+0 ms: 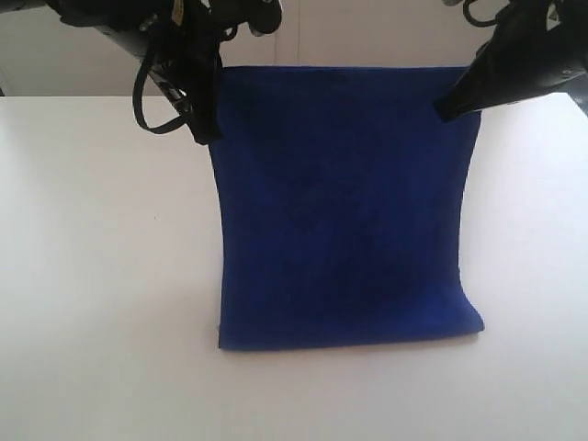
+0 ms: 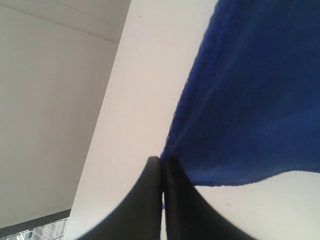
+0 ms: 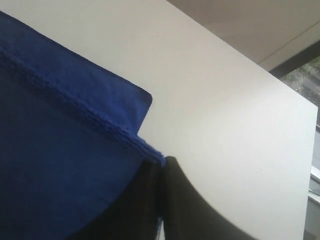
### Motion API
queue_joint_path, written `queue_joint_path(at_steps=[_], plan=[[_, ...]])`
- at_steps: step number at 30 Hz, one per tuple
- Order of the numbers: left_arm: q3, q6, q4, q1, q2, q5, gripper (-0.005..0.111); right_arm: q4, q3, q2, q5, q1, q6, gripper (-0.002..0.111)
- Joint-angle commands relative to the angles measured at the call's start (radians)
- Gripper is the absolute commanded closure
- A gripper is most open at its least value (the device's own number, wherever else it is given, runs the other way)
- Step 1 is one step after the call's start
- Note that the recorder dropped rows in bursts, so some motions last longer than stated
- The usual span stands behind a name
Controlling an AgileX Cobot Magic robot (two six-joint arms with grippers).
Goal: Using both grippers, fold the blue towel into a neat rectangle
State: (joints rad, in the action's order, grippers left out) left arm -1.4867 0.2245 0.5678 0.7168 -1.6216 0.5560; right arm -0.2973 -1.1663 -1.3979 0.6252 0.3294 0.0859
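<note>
We see the blue towel (image 1: 344,202) held up by its 2 upper corners, its lower edge resting on the white table (image 1: 92,276). Our left end effector (image 2: 162,161) is clenched on the left corner. The right end effector (image 3: 163,161) pinches the right corner, and the cloth hangs between them.

Left gripper (image 2: 161,161) – black jaws pressed together, no gap, w/ a corner of the towel (image 2: 250,100) pinched at the tips. Blue cloth fans out from the pinch pt, fuzzy hem showing along one edge. White counter (image 2: 135,110) underneath; beyond its edge a pale surface – detail unclear.
</note>
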Motion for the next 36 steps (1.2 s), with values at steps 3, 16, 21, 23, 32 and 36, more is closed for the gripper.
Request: queue_joint_path(at_steps=[3,16,21,23,32,36], plan=[[0.007,-0.01,0.018,-0.039,-0.015,-0.045,0.107,-0.022,-0.01,-0.022,-0.07,-0.001,-0.02,0.108],[0.007,-0.015,0.018,-0.069,-0.052,-0.122,0.107,-0.037,-0.048,-0.085,-0.104,-0.033,-0.045,0.108],[0.007,-0.015,0.018,-0.087,-0.076,-0.151,0.107,-0.043,-0.048,-0.104,-0.115,-0.044,-0.047,0.108],[0.007,-0.015,0.018,-0.089,-0.086,-0.161,0.107,-0.043,-0.048,-0.114,-0.122,-0.051,-0.047,0.108],[0.007,-0.022,0.018,-0.123,-0.101,-0.23,0.107,-0.051,-0.06,-0.145,-0.155,-0.057,-0.047,0.108],[0.007,-0.022,0.018,-0.131,-0.101,-0.234,0.107,-0.053,-0.076,-0.147,-0.153,-0.074,-0.047,0.108]])
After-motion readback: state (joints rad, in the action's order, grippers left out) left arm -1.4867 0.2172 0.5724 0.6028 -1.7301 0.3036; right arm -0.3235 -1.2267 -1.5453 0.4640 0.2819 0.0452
